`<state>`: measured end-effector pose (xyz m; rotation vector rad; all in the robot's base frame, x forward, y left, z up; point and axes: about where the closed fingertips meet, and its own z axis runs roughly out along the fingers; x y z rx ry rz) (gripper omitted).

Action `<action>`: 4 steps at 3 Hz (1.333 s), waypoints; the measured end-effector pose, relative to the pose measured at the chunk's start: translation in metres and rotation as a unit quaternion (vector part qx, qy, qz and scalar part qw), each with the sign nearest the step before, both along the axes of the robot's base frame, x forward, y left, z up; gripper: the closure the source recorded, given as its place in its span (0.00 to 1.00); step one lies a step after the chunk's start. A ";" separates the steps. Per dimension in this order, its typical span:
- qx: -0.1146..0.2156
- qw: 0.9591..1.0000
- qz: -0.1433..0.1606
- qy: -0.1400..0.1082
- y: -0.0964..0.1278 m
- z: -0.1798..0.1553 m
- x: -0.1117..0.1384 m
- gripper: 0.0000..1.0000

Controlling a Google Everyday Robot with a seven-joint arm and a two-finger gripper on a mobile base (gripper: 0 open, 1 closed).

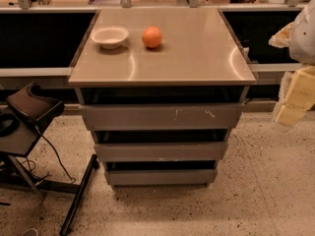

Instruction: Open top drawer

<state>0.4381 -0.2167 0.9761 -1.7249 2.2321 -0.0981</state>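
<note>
Cabinet seen from the near side. The wide grey metal top drawer (157,117), scratched white right of centre, is shown just beneath the tan counter (197,58), on which a white bowl (110,36) and an orange (152,37) are set. A dark gap above its front suggests it is partly drawn out, and further pulling is judged to remain. The cream pincer (295,100) is held at the right edge, apart from the drawer. Its jaws are fully open.

The claw (290,111) hangs at the far right, angled downward.

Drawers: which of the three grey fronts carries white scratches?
The top drawer, widest, under the tabletop; middle drawer has small ones too, bottom drawer is unmarked. The gripper hangs at right.
</note>
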 end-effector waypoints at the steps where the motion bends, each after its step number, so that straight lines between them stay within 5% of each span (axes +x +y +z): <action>1: 0.000 1.000 0.000 0.000 0.000 0.000 0.000 0.00; 2: 0.021 0.999 0.019 0.016 0.018 -0.023 0.003 0.00; 4: 0.066 0.995 0.062 0.037 0.121 -0.123 0.008 0.00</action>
